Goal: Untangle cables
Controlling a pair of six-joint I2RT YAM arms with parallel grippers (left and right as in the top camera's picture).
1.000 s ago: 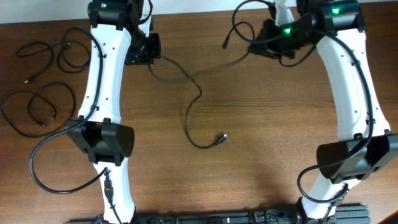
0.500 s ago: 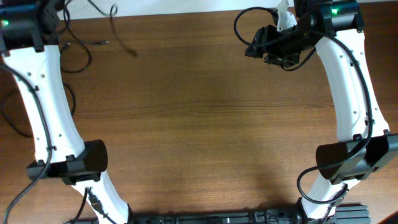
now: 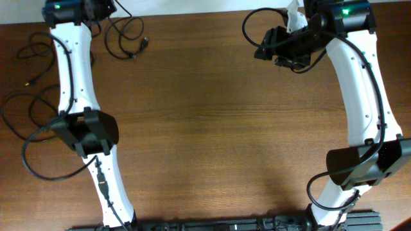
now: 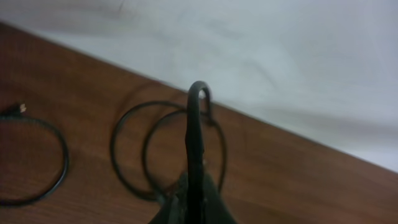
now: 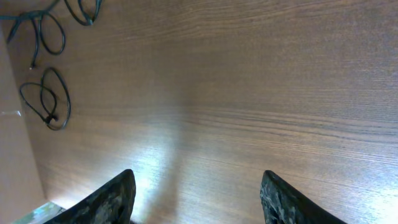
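My left gripper [image 3: 97,9] is at the table's far left corner, shut on a thin black cable [image 4: 194,143]. In the left wrist view that cable rises from between the closed jaws to a hooked bend, and its loops [image 4: 166,149] rest on the wood behind. From overhead these loops [image 3: 125,33] lie just right of the gripper. Two more cables lie apart on the left side: one [image 3: 38,50] near the back edge and one [image 3: 29,96] closer in. My right gripper [image 3: 260,48] hangs open over bare wood at the far right, with nothing between its fingers [image 5: 115,199].
The left arm's own thick black wire [image 3: 35,163] loops over the table by its elbow. A white wall [image 4: 280,56] runs along the table's back edge. The right wrist view shows the separate cables [image 5: 46,99] far off at the left side.
My right gripper opened and let go of the cable's end. My left arm swung away to the far left corner, dragging that cable there from mid-table.
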